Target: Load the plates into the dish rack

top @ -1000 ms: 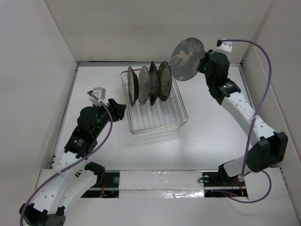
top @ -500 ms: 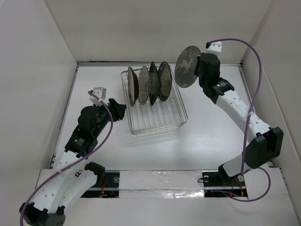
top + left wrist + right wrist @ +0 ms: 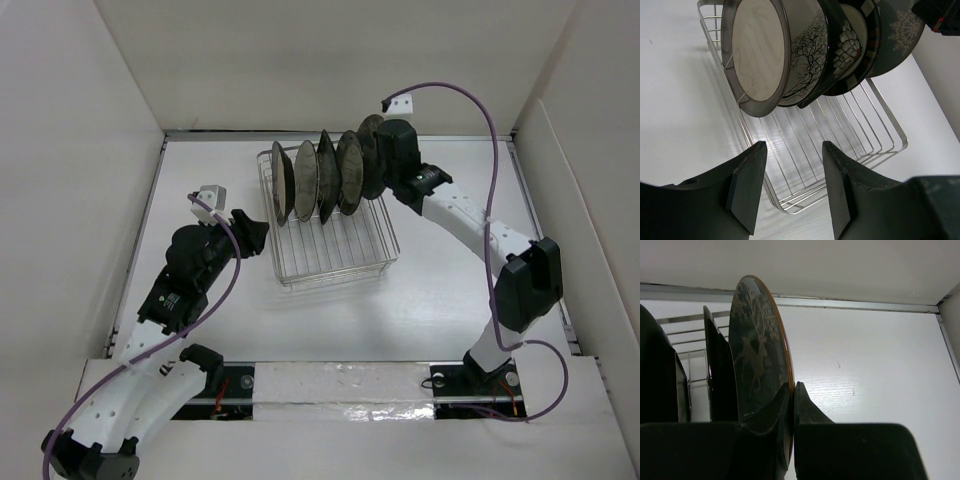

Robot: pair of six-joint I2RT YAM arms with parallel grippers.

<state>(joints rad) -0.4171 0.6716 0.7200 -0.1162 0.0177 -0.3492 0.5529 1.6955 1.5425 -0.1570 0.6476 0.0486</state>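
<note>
You're bringing the deer plate (image 3: 757, 355) down beside the 4 racked plates (image 3: 310, 182) — right gripper (image 3: 791, 390) clamping its rim, left gripper (image 3: 792, 150) idling spread — next, lowering it straight into the dish rack (image 3: 335, 258).

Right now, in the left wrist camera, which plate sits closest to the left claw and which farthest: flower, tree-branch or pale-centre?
1. Pale-centre plate: leftmost, right above the left claw.
2. Branch-pattern plate: just behind it, in the middle.
3. Flower plate: rightmost of the three, farthest.
</note>
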